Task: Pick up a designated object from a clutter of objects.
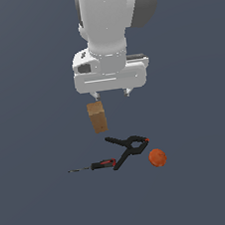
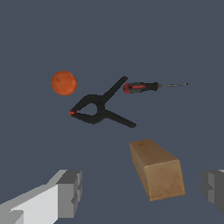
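One wooden block [image 1: 97, 116] — plain light-brown, rectangular, tilted, ungrasped.

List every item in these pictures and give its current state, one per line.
Pincer: open, above the surface, holding nothing.
Light-brown rectangular wooden block: standing on end, slightly tilted, between the open fingers in the wrist view, ungripped.
Black spring clamp with red tips: lying flat; whether its tips meet is unclear.
Thin black-and-red screwdriver: lying flat beside the clamp's handles.
Small orange ball: resting on the surface, apart from the clamp.
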Action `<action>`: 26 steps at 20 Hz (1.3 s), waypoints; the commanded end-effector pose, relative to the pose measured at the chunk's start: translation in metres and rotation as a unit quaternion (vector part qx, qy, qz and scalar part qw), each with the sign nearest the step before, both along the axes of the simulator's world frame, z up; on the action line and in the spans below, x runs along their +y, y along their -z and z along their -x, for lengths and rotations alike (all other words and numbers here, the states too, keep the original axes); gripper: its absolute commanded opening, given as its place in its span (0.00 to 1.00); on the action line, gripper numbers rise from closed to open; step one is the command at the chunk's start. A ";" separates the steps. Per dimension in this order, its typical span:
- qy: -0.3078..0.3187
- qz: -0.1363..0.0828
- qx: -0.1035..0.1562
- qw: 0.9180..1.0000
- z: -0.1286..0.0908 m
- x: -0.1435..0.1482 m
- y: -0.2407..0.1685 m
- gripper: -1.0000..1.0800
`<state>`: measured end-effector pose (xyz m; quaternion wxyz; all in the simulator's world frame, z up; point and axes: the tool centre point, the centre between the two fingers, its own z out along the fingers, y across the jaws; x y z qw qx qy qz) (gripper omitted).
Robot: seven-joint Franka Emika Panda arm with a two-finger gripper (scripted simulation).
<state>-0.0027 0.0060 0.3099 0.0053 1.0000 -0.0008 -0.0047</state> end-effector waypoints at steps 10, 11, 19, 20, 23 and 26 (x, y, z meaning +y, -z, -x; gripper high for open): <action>-0.017 -0.007 0.003 1.000 -0.001 0.008 -0.003 0.96; -0.017 -0.007 0.003 1.000 -0.001 0.008 -0.004 0.96; -0.021 -0.006 0.002 1.000 0.003 0.001 0.006 0.96; -0.023 -0.006 0.002 1.000 0.004 -0.001 0.008 0.96; -0.029 -0.006 0.001 1.000 0.009 -0.010 0.019 0.96; -0.037 -0.006 0.001 0.999 0.017 -0.021 0.033 0.96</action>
